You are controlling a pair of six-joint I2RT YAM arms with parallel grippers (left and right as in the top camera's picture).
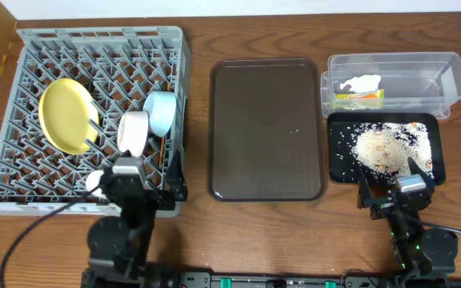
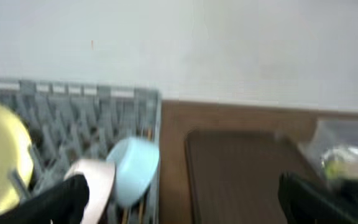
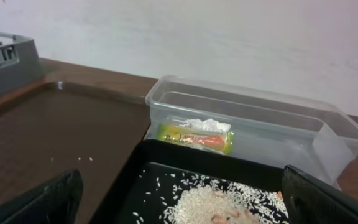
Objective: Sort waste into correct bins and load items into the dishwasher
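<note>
The grey dish rack (image 1: 22, 48) holds the yellow plate (image 1: 66, 116), white bowl (image 1: 133, 132), light blue bowl (image 1: 161, 112), a white cup (image 1: 94, 181) and chopsticks (image 1: 163, 152). The clear tub (image 1: 442, 80) holds the tissue (image 1: 360, 82) and green-and-yellow wrapper (image 1: 358, 98). The black tray (image 1: 338, 172) holds rice scraps (image 1: 382, 148). My left gripper (image 1: 138, 180) is open and empty at the rack's front edge; my right gripper (image 1: 397, 192) is open and empty at the black tray's front edge. The left wrist view shows the bowls (image 2: 132, 171); the right wrist view shows the rice (image 3: 210, 202) and wrapper (image 3: 194, 137).
A dark brown serving tray (image 1: 266, 128) lies between the rack and the bins, with a few rice grains (image 3: 86, 159) on it. A wall runs behind the table.
</note>
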